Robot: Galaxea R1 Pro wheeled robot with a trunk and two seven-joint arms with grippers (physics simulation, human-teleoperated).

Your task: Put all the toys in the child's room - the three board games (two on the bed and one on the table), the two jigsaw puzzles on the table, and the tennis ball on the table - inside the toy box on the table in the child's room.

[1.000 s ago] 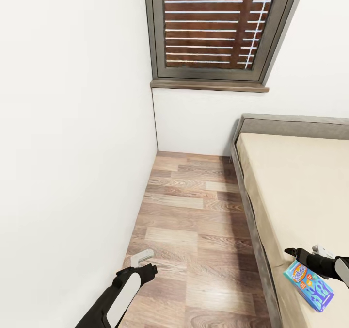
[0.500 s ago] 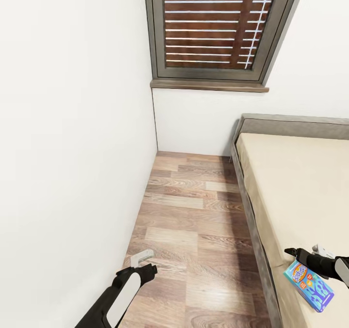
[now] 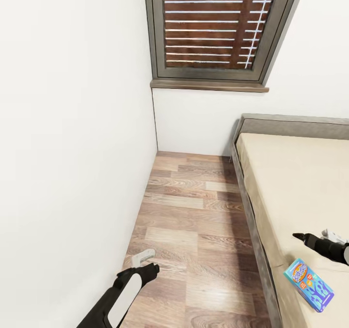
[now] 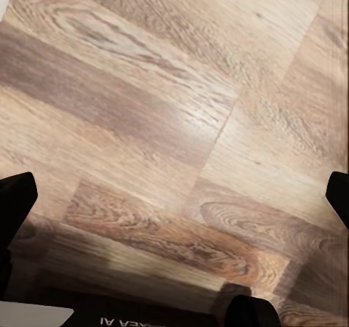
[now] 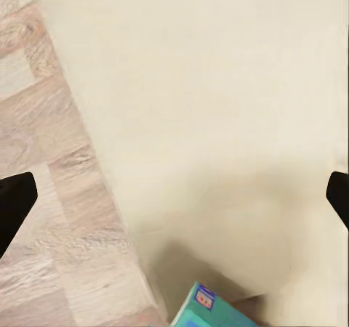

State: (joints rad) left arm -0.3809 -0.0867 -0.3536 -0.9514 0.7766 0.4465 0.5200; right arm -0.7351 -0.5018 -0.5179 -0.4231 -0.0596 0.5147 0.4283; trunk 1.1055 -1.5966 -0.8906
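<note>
My left arm (image 3: 114, 301) is matte black with a long white panel set along its upper face, tapering to a black left gripper (image 3: 148, 269) with short, pointed tips. My right gripper (image 3: 310, 240) is black too — slim, dark fingers with a small light-grey fitting beside them. In my left wrist view, black fingertips (image 4: 14, 203) frame the edges, and a dark strip carries white lettering — too cropped to read.

The board game (image 3: 309, 285) on the right is bright blue with orange and red print, perhaps lettering. The bed (image 3: 300, 182) is cream with a grey frame. The floor (image 3: 194, 231) is streaked brown wood; the window blind (image 3: 213, 22) is dark red-brown, slatted.
</note>
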